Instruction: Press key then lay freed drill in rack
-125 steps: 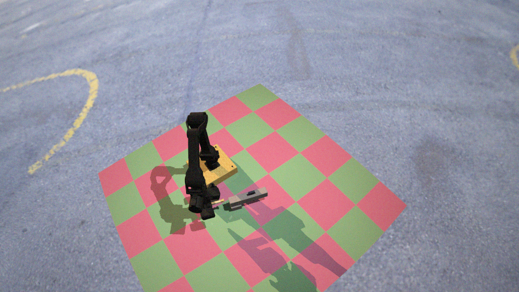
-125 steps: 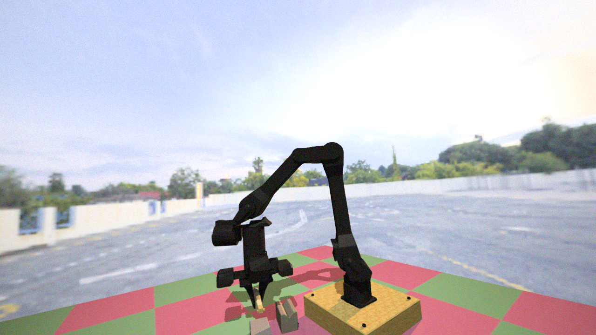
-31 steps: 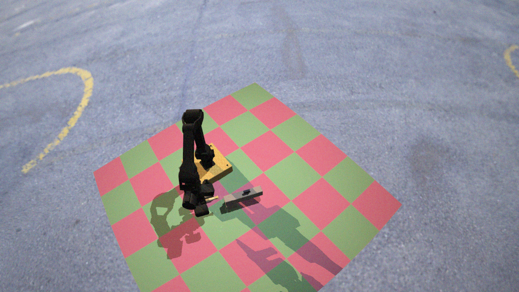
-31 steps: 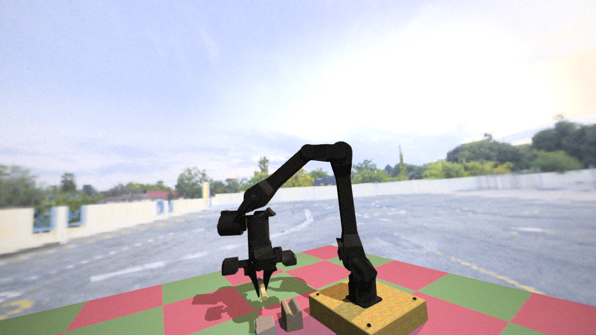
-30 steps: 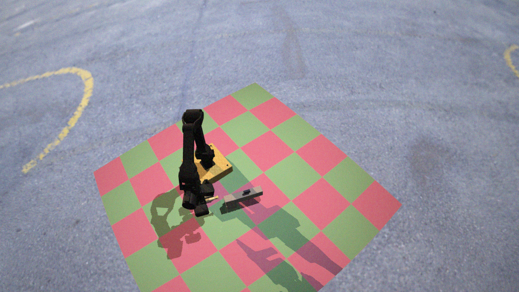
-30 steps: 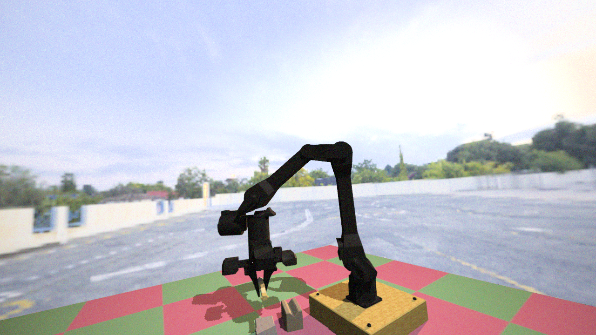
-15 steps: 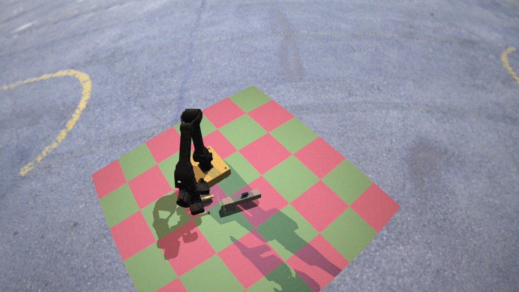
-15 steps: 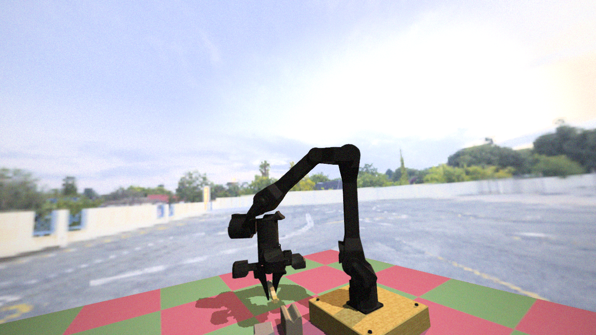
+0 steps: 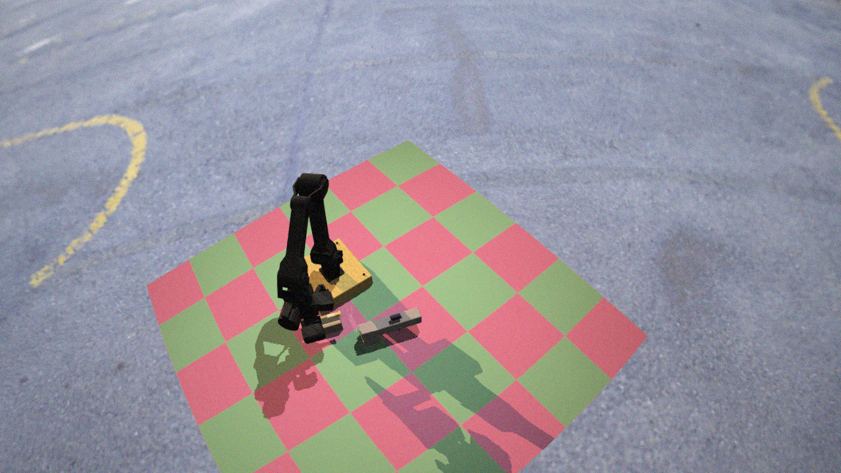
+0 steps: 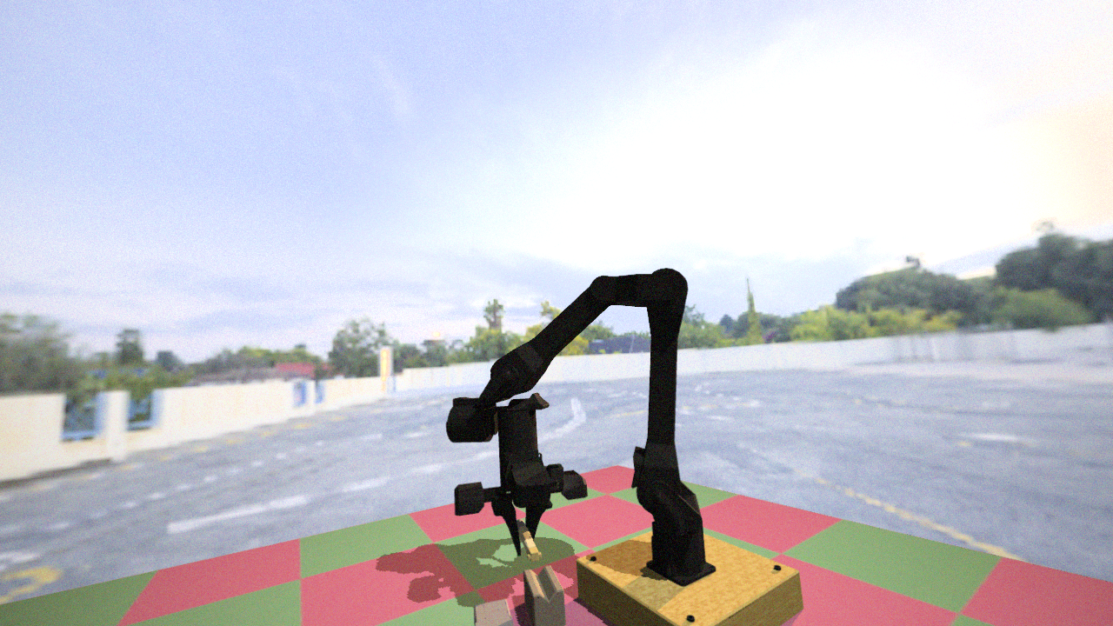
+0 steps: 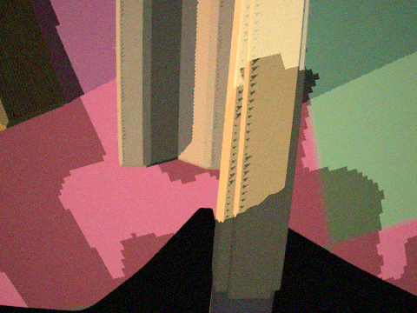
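My gripper (image 10: 525,543) (image 11: 226,222) points down, shut on the drill (image 10: 530,544) (image 11: 265,130), a long beige bar with a stepped edge. The drill is off the mat and clear of the grey block. The rack (image 10: 543,599) (image 11: 169,87) is a grey-beige piece with a V groove in its top. In the wrist view the drill lies over the rack's right side, not centred on the groove; in the exterior view it is above the rack. The long grey block (image 9: 376,330) (image 10: 491,614) carries the small black key (image 9: 395,317). I cannot tell whether the key is pressed.
The arm's yellow wooden base (image 9: 353,282) (image 10: 747,596) stands close behind the rack. The grey block lies on the other side of the rack from my arm in the top view. All stand on a pink and green checkered mat (image 9: 499,329) (image 10: 357,552).
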`<move>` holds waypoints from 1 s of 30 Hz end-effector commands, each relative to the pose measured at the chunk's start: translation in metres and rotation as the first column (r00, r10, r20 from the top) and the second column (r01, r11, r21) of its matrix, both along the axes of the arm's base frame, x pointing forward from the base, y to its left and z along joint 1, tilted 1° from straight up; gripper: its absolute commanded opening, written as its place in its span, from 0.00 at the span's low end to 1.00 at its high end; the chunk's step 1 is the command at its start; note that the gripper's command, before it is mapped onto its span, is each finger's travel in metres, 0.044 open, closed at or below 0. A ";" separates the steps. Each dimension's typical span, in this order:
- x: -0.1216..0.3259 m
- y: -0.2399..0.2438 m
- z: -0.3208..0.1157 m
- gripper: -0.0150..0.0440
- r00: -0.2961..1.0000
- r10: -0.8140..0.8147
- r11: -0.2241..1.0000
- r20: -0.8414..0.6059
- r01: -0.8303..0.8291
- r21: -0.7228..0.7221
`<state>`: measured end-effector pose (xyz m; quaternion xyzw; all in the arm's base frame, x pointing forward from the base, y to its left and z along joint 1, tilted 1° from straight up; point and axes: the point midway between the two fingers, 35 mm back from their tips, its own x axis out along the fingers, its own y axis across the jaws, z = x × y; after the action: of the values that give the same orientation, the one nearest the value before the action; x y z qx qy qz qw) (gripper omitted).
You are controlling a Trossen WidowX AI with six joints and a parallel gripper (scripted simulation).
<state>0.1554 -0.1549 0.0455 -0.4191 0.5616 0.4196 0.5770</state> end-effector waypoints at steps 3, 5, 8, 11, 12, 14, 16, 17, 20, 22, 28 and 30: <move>-0.012 0.001 -0.001 0.25 1.000 0.005 1.000 -0.003 -0.005 -0.003; -0.015 0.001 -0.001 0.25 1.000 0.005 1.000 -0.003 -0.005 -0.003; -0.018 0.002 -0.001 0.25 1.000 0.005 1.000 -0.003 -0.005 -0.003; -0.017 0.001 -0.006 0.25 1.000 0.005 1.000 -0.003 -0.005 -0.003; -0.016 0.001 -0.009 0.25 1.000 0.005 1.000 -0.003 -0.005 -0.003; -0.016 0.001 -0.013 0.25 1.000 0.005 1.000 -0.003 -0.005 -0.003; -0.016 0.001 -0.015 0.25 1.000 0.005 1.000 -0.003 -0.005 -0.003; -0.016 0.001 -0.017 0.25 1.000 0.005 1.000 -0.003 -0.005 -0.003; -0.016 0.002 -0.022 0.25 1.000 0.005 1.000 -0.003 -0.005 -0.003; -0.016 0.002 -0.025 0.25 1.000 0.005 1.000 -0.003 -0.005 -0.003; -0.016 0.002 -0.028 0.25 1.000 0.005 1.000 -0.003 -0.005 -0.003; -0.016 0.002 -0.030 0.25 1.000 0.005 1.000 -0.003 -0.005 -0.003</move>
<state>0.1406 -0.1539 0.0197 -0.4219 0.5618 0.4175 0.5763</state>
